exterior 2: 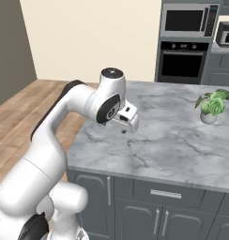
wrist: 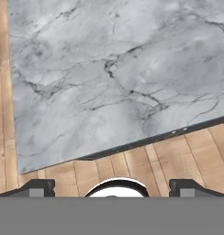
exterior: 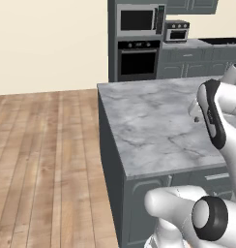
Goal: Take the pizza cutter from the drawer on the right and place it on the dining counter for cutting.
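My gripper [exterior 2: 126, 125] [exterior: 195, 116] hangs above the front left part of a marble-topped island [exterior 2: 182, 140] [exterior: 149, 121]. In the hand view its fingertips [wrist: 38, 186] stand wide apart with nothing between them, so it is open. That view looks down on the marble island top [wrist: 109, 69] and the wood floor past its edge. A dark grey drawer [exterior 2: 165, 193] with a slim bar handle sits shut under the island's front edge, and its handle [exterior: 217, 177] also shows in the left base view. The pizza cutter and the dining counter are out of view.
A small potted plant [exterior 2: 211, 104] stands on the island's far right. Cabinet doors [exterior 2: 135, 220] line the island's front below the drawer. A built-in oven [exterior: 138, 60] and a microwave [exterior: 138, 19] stand against the back wall. Wood floor [exterior: 42, 160] lies left of the island.
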